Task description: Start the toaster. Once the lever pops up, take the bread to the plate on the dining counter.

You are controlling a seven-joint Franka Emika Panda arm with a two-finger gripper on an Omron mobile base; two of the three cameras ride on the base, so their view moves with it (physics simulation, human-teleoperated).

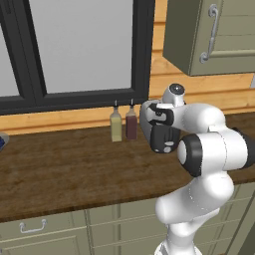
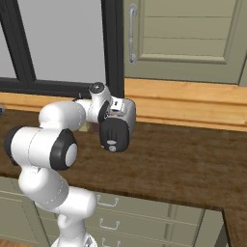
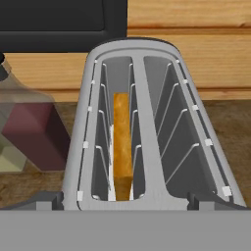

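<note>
The toaster (image 1: pixel 151 118) (image 2: pixel 126 113) stands on the dark wood counter near the wall. Its black end panel with a small grey knob faces the base. In the hand view I look down along the toaster (image 3: pixel 147 122) into its two wire-lined slots. The bread (image 3: pixel 122 142) stands on edge in the left slot, showing a golden-tan edge. My gripper (image 3: pixel 125 202) hangs just over the toaster's near end, jaws wide open on either side of it, holding nothing. The plate and the dining counter are out of view.
Two bottles, one pale yellow (image 1: pixel 116 125) and one dark red (image 1: pixel 131 123) (image 3: pixel 34 132), stand just left of the toaster against the wall. A black-framed window (image 1: pixel 79 50) is behind and a wall cabinet (image 1: pixel 214 35) hangs above right. Drawers with handles (image 1: pixel 32 227) line the counter front.
</note>
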